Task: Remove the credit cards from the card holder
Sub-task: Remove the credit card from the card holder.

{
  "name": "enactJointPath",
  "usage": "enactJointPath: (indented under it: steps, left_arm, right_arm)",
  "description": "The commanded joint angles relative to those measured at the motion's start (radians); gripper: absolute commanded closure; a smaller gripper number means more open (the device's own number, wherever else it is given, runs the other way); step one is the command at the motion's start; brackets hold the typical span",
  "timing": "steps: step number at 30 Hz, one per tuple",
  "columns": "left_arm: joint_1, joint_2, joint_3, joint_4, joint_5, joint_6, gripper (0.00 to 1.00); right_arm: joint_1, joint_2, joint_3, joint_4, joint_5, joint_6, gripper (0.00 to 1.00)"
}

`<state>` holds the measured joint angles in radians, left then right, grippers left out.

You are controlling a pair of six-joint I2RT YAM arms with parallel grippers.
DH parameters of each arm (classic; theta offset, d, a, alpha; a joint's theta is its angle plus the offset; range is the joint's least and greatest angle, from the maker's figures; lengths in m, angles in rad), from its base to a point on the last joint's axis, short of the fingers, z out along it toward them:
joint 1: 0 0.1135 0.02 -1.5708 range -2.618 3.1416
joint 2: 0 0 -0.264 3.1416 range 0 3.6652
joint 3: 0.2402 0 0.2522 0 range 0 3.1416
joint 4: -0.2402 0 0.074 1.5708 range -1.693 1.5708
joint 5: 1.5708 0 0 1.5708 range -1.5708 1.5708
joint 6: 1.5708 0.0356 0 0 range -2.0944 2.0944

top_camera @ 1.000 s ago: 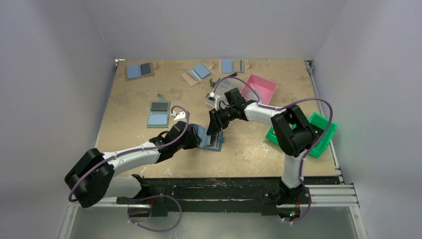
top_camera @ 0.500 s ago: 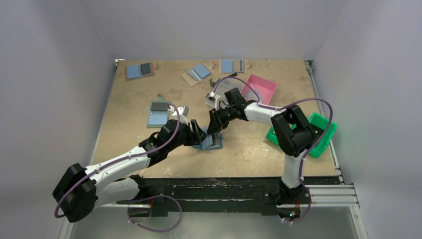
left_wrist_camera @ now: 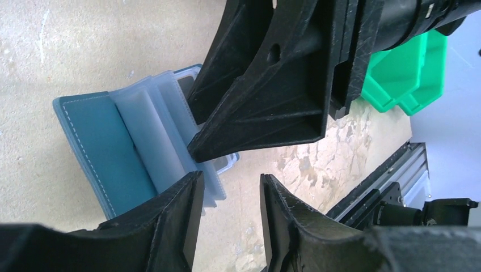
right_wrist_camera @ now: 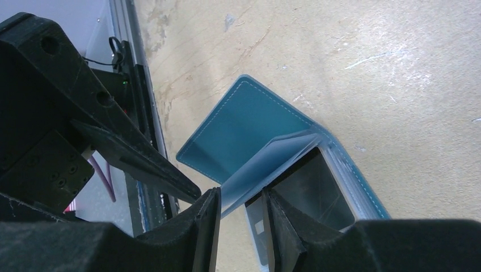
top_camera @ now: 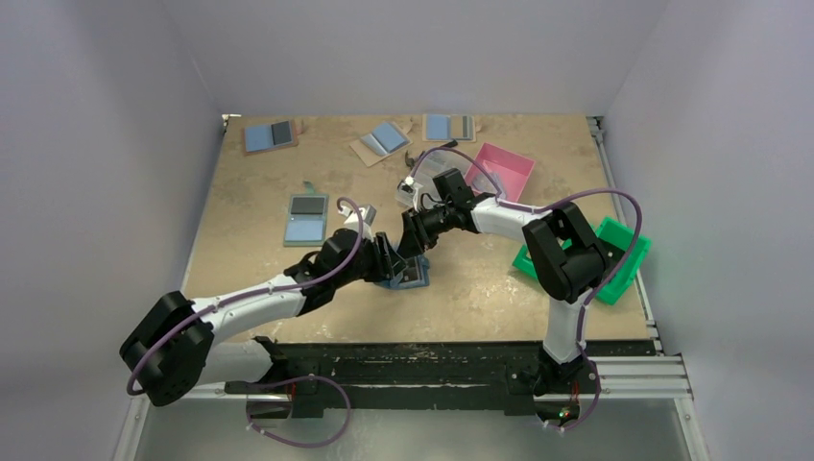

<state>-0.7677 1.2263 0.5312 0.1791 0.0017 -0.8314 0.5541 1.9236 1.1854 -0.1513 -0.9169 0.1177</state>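
Tan table (top_camera: 250,192) under the high camera has the holder (top_camera: 408,276) lying open near the middle, and the left gripper (top_camera: 387,259) and the right gripper (top_camera: 413,240) are both down at it, tips close together. From the left wrist, the left fingers (left_wrist_camera: 181,209) stand apart with the edge of the holder's clear sleeves (left_wrist_camera: 164,141) between them, right by one tip. From the right wrist, a pale sleeve (right_wrist_camera: 266,161) sits between the right fingers (right_wrist_camera: 207,221), but I cannot tell if they squeeze it.
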Motion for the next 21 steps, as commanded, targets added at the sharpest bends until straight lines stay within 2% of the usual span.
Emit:
enactJointPath:
  steps: [1, 5, 14, 21]
  left_arm:
    - [0.004, -0.041, 0.023, 0.079, 0.016, -0.019, 0.57]
    - [0.003, -0.053, 0.017, 0.094, 0.020, -0.023, 0.59]
    - [0.003, 0.038, -0.003, 0.152, 0.021, -0.037, 0.65]
    - [0.003, 0.066, 0.001, 0.118, -0.025, -0.032, 0.68]
  right_arm:
    - [0.000, -0.007, 0.005, 0.032, -0.046, 0.016, 0.60]
    - [0.000, -0.004, 0.005, 0.031, -0.033, 0.017, 0.61]
    - [0.001, -0.003, 0.005, 0.030, -0.022, 0.017, 0.61]
    - [0.001, -0.004, 0.005, 0.026, -0.017, 0.017, 0.61]
